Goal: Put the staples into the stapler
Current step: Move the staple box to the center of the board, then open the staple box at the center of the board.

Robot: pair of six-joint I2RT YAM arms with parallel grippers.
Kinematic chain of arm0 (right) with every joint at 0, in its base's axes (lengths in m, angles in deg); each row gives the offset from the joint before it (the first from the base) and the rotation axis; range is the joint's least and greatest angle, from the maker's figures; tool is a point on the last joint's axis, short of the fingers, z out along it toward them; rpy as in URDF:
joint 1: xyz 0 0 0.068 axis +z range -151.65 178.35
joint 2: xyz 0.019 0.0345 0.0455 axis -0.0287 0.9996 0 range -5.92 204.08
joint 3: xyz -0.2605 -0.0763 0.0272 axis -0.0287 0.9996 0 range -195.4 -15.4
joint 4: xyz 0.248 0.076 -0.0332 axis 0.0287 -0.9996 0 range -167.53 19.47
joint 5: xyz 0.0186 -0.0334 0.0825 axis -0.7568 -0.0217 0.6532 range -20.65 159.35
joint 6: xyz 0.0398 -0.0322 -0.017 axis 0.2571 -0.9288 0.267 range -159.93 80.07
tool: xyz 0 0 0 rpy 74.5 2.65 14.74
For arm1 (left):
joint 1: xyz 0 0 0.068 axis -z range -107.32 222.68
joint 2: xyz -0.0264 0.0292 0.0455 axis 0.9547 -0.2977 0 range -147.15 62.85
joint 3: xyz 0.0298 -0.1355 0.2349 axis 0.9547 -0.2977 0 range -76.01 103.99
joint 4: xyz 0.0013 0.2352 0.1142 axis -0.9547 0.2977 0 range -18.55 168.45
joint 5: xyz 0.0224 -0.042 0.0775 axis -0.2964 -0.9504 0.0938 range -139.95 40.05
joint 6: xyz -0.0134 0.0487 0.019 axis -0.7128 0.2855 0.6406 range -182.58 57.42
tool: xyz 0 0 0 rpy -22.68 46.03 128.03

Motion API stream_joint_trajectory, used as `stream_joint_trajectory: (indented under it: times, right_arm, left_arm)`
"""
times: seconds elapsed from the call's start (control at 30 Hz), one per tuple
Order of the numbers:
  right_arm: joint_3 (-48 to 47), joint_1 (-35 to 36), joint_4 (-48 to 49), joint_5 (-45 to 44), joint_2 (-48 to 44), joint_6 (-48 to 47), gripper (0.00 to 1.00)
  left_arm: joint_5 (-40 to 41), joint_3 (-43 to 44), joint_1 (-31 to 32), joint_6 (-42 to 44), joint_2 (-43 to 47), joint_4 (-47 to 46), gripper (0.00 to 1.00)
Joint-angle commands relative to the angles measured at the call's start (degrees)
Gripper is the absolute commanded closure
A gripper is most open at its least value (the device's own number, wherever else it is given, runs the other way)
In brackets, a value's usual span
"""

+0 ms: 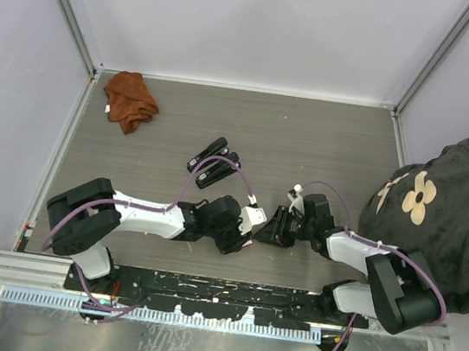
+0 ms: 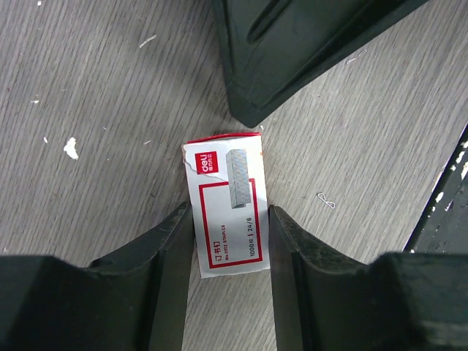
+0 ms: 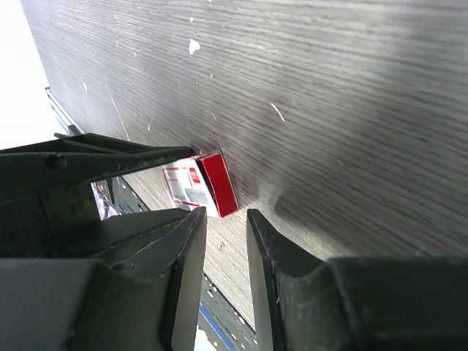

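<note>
at the near edge both arms rise from a black rail (image 1: 218, 291) and bend inward, so their tools meet low over the grey wood-grain table (image 1: 326, 145), just ahead of the bases and about mid-width. the left gripper (image 2: 229, 213) comes in from the left with its jaws apart, one on each side of the staple box (image 2: 224, 191). this is a small red-and-white carton lying flat on the table with its printed face up. one finger (image 2: 170, 256) sits against the box's long edge and the other is touching or just beside the opposite edge; i cannot tell whether they are pinching it. the box's far half sticks out past the fingertips, and one far corner is torn. facing it from the right, the right gripper (image 3: 225, 219) has its jaws close together, with a narrow slit between them and nothing in it. its tips sit just short of the box's red end. further back on the table, apart from both tools, two black staplers (image 1: 209, 154) lie side by side at an angle. well beyond them, near the far left corner, lies a crumpled rust-orange cloth (image 1: 130, 100). at the right edge a person in a dark flower-print garment (image 1: 440, 204) shows.
</note>
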Motion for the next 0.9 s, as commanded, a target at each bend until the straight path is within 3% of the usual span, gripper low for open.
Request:
stream_joint_trajectory:
  times: [0.0, 0.37, 0.87]
  right_arm:
    - [-3.1, 1.2, 5.8, 1.6, 1.9, -0.1, 0.67]
    - [-5.1, 4.2, 8.3, 1.8, 6.2, 0.3, 0.76]
    - [-4.3, 5.4, 6.0, -1.7, 4.6, 0.1, 0.75]
  left_arm:
    - [-1.3, -0.9, 0.8, -0.1, 0.7, -1.2, 0.65]
    - [-0.9, -0.9, 1.2, 0.1, 0.9, -1.2, 0.65]
    - [-0.1, -0.9, 1.7, 0.5, 0.9, -1.1, 0.66]
